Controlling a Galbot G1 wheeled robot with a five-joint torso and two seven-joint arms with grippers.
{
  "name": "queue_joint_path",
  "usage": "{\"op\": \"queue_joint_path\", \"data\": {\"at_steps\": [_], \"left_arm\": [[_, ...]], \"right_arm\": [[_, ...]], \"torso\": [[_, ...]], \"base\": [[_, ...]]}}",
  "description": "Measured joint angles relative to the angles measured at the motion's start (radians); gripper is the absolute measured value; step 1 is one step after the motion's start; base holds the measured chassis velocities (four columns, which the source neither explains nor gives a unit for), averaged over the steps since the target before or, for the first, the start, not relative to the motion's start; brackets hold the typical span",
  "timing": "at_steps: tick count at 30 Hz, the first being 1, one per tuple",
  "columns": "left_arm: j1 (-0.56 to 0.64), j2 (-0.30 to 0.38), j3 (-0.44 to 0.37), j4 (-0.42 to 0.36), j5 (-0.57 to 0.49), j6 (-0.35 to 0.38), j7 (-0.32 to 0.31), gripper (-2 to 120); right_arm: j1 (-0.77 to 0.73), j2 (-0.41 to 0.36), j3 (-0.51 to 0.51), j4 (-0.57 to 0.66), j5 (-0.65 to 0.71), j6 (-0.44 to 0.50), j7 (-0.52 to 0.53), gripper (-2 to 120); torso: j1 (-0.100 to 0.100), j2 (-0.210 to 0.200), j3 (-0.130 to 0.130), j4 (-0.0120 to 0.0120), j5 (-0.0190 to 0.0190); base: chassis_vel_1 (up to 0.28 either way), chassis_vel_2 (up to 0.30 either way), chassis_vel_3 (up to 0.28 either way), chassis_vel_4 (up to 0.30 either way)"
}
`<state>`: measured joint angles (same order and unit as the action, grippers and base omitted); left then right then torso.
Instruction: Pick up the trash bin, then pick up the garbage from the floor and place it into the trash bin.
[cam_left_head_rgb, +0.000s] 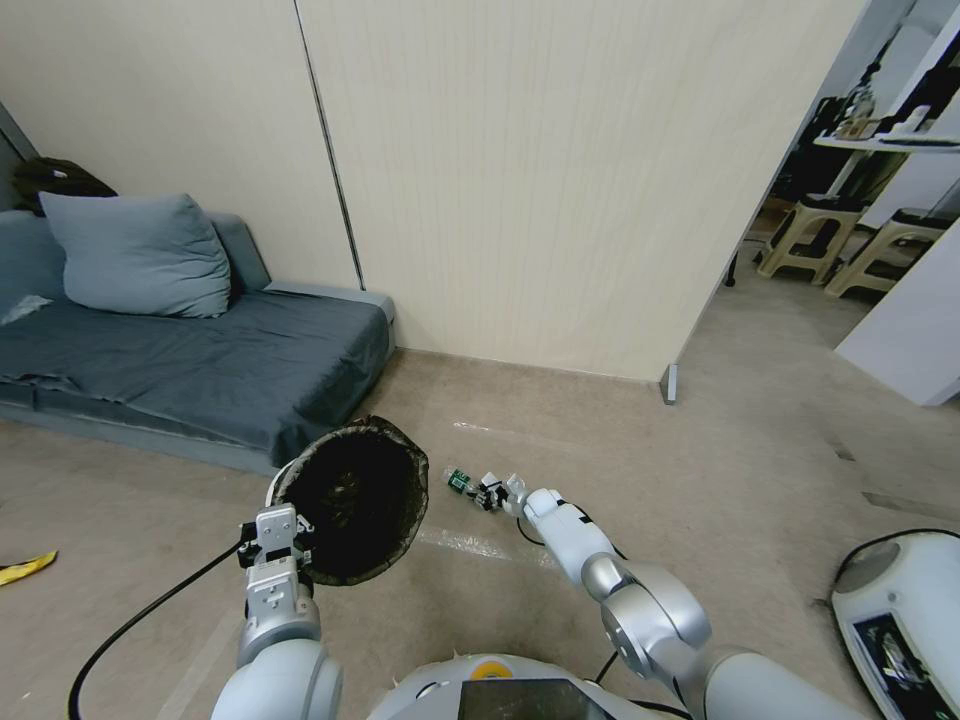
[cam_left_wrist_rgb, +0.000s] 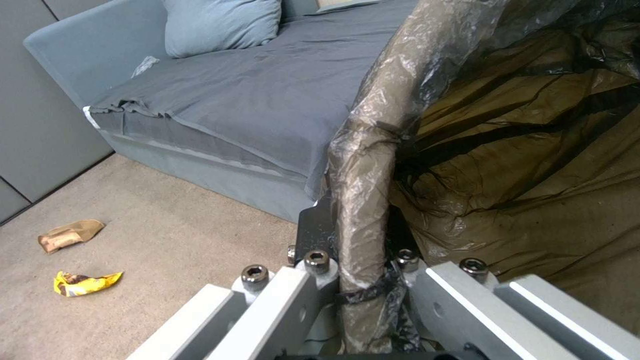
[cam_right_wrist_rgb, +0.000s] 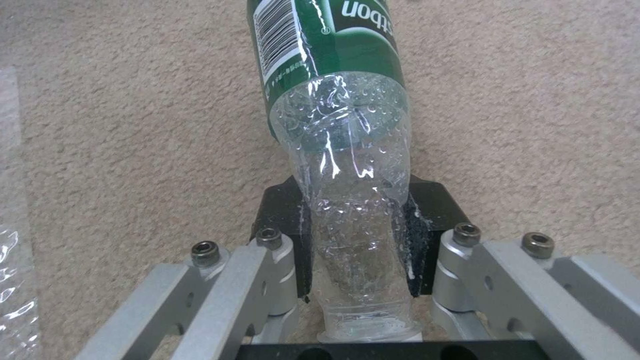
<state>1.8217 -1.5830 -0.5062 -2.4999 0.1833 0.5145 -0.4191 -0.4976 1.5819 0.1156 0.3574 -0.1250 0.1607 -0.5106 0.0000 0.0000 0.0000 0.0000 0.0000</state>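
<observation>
My left gripper (cam_left_head_rgb: 277, 533) is shut on the rim of the trash bin (cam_left_head_rgb: 350, 505), a white bin lined with a dark bag, held up over the floor with its mouth tilted toward me. The left wrist view shows the bagged rim (cam_left_wrist_rgb: 363, 190) pinched between the fingers of the left gripper (cam_left_wrist_rgb: 360, 245). To the bin's right, my right gripper (cam_left_head_rgb: 493, 492) is low over the carpet, shut on a clear bottle with a green label (cam_left_head_rgb: 458, 481). The black pads of the right gripper (cam_right_wrist_rgb: 357, 235) squeeze the bottle (cam_right_wrist_rgb: 340, 145) near its neck. More garbage lies on the floor: a brown paper bag (cam_left_wrist_rgb: 70, 234) and a yellow packet (cam_left_wrist_rgb: 87, 283).
A grey sofa (cam_left_head_rgb: 200, 370) with a pillow (cam_left_head_rgb: 140, 255) stands at the left, close behind the bin. A wood-panel wall (cam_left_head_rgb: 560, 200) is ahead, with a doorway and stools (cam_left_head_rgb: 850, 245) at the right. A black cable (cam_left_head_rgb: 140, 620) runs across the carpet. A white device (cam_left_head_rgb: 900, 610) sits at the lower right.
</observation>
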Motion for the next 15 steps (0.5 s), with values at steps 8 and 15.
{"op": "queue_joint_path", "data": {"at_steps": [8, 15], "left_arm": [[-0.001, 0.017, 0.001, 0.000, -0.047, 0.001, 0.000, 0], [-0.005, 0.027, -0.005, 0.000, -0.082, 0.009, -0.001, 0]], "right_arm": [[-0.028, -0.007, 0.024, 0.092, 0.045, 0.102, 0.030, 24], [-0.089, -0.041, 0.001, 0.326, 0.137, 0.136, 0.076, 24]], "torso": [[0.000, 0.000, 0.000, 0.0000, 0.0000], [0.000, 0.000, 0.000, 0.0000, 0.0000]], "base": [[0.000, 0.000, 0.000, 0.000], [0.000, 0.000, 0.000, 0.000]]}}
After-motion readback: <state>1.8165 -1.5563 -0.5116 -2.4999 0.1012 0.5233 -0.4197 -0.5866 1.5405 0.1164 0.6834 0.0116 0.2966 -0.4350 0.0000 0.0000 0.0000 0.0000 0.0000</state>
